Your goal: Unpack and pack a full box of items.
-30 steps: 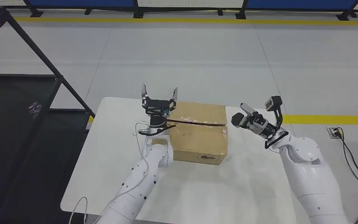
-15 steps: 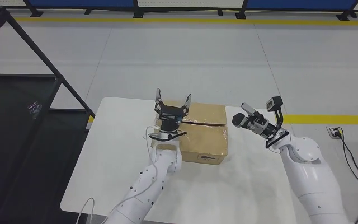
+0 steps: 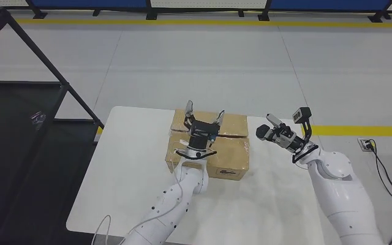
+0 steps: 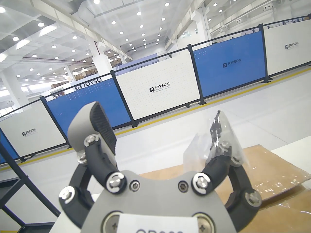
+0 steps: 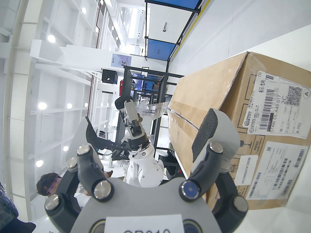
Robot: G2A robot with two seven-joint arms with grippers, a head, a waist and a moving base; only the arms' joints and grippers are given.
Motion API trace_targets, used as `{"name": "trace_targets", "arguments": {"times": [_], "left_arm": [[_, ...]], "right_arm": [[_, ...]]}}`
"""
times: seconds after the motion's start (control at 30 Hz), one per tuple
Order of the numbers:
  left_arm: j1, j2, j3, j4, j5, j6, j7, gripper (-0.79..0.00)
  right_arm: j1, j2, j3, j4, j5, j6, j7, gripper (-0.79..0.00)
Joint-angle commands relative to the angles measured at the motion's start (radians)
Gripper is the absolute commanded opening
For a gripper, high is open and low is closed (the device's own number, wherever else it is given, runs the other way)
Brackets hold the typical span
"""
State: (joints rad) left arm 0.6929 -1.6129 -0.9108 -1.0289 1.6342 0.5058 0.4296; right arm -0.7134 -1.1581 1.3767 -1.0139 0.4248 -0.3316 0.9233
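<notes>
Box point(image 3: 229, 156) of brown cardboard sits toward the far side of the white table point(image 3: 122, 184) in the top view, with the left gripper point(image 3: 205, 110) raised over it and the right gripper point(image 3: 264, 124) just to its right. The left wrist view shows the left jaws spread wide, a scrap of clear film point(image 4: 228, 132) clinging to one finger. The right wrist view shows the right jaws released, beside the box's labels point(image 5: 274, 105).

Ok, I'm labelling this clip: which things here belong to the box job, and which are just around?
Job: cardboard box, flaps closed; left gripper above it, jaws open, clear film stuck to one; right gripper beside its end, jaws open; white table.
Around: black rack; blue and white fence panels; floor socket.
</notes>
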Motion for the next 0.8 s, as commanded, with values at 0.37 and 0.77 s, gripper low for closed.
{"name": "trace_targets", "arguments": {"times": [0.37,0.77], "left_arm": [[-0.026,-0.038,0.040,0.070,0.026,-0.013,0.001,0.000],[-0.057,-0.070,0.042,0.128,0.022,-0.020,0.016,0.000]], "right_arm": [[-0.015,0.006,0.008,0.002,0.016,-0.011,0.001,0.000],[-0.031,0.013,0.019,-0.004,0.023,-0.018,0.001,0.000]]}}
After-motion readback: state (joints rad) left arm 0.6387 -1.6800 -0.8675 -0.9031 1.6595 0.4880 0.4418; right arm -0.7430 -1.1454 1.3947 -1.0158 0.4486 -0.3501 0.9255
